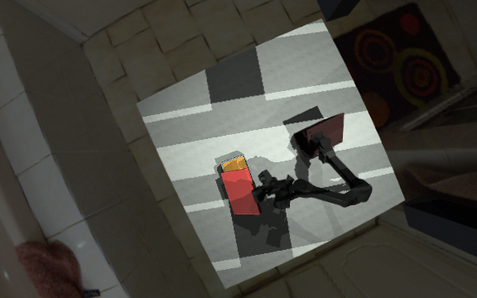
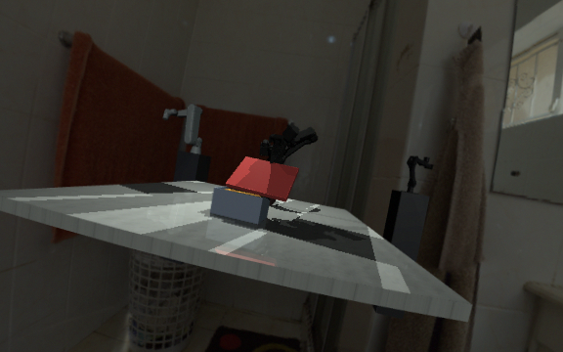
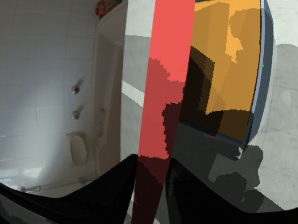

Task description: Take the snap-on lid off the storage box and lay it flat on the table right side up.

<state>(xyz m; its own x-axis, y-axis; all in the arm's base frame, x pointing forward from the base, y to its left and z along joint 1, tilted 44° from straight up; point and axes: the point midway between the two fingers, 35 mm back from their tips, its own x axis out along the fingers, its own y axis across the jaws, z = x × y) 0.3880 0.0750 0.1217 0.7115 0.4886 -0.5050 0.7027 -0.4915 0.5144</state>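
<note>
The red lid (image 1: 240, 191) (image 2: 261, 177) (image 3: 167, 70) is off the box and held steeply tilted, its outer face towards the exterior camera. In the top view it covers part of the box and reaches past its lower end. The blue-grey storage box (image 2: 238, 206) (image 3: 267, 50) stands open on the table, and its orange inside (image 1: 234, 165) (image 3: 240, 75) shows. My gripper (image 1: 257, 194) (image 3: 152, 162) is shut on the lid's edge, beside and above the box. In the exterior view the lid hides the fingertips.
The table (image 1: 189, 132) (image 2: 130, 222) has stripes of light and shadow. My arm's base stands on a dark reddish plate (image 1: 333, 132) at the table's right side. Beyond the table, the exterior view shows a grey arm (image 2: 193, 124) and a small black arm (image 2: 411, 173) on pedestals.
</note>
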